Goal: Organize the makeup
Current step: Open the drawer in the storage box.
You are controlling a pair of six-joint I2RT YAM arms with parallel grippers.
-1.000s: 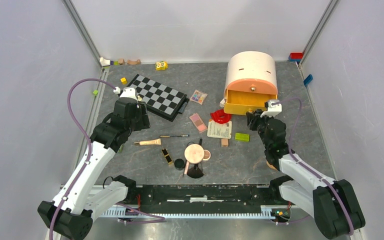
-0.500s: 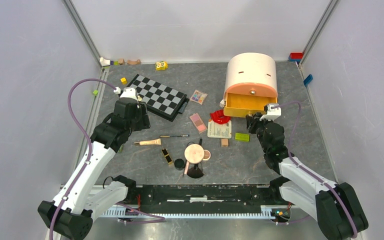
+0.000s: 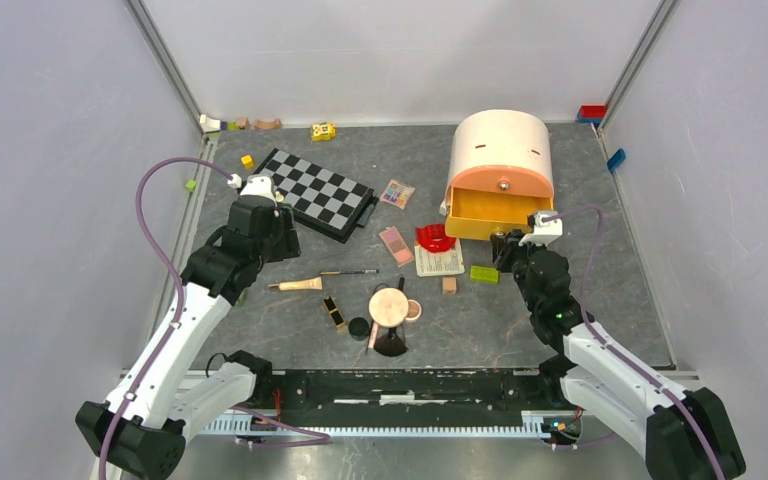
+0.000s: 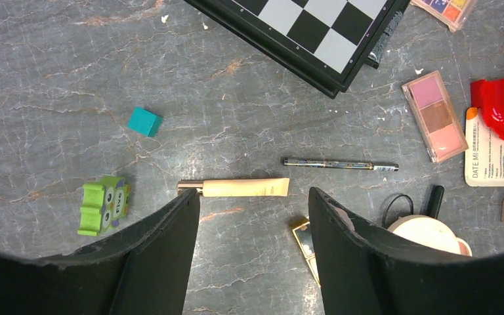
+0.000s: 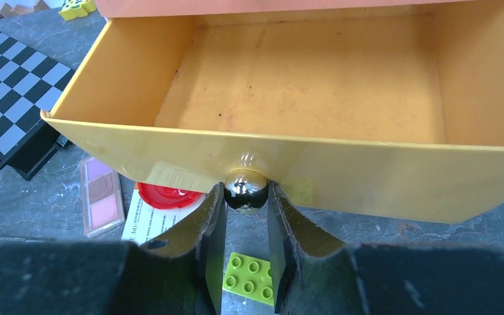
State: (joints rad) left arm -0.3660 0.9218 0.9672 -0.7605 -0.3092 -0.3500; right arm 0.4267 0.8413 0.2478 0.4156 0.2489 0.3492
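My right gripper (image 5: 245, 190) is shut on the round metal knob (image 5: 245, 188) of the yellow drawer (image 5: 380, 177), which stands pulled out of the pink domed box (image 3: 501, 150) with nothing in it. My left gripper (image 4: 254, 197) hangs open above the table, over the beige tube (image 4: 245, 188). Makeup lies scattered in the middle: a thin liner pencil (image 4: 340, 164), a pink palette (image 4: 435, 115), a multicolour palette (image 3: 397, 193), a round peach compact (image 3: 389, 305) and a black-gold tube (image 3: 334, 313).
A folded chessboard (image 3: 322, 194) lies at the back left. A red curved piece (image 3: 435, 237), a white card (image 3: 440, 260), a green brick (image 5: 251, 277) and a wooden block (image 3: 449, 285) sit before the drawer. A teal cube (image 4: 144, 121) and a green owl block (image 4: 104, 204) lie left.
My right gripper has drawn back toward the near edge with the knob in it, and the drawer and box came slightly along. The left arm has not moved.
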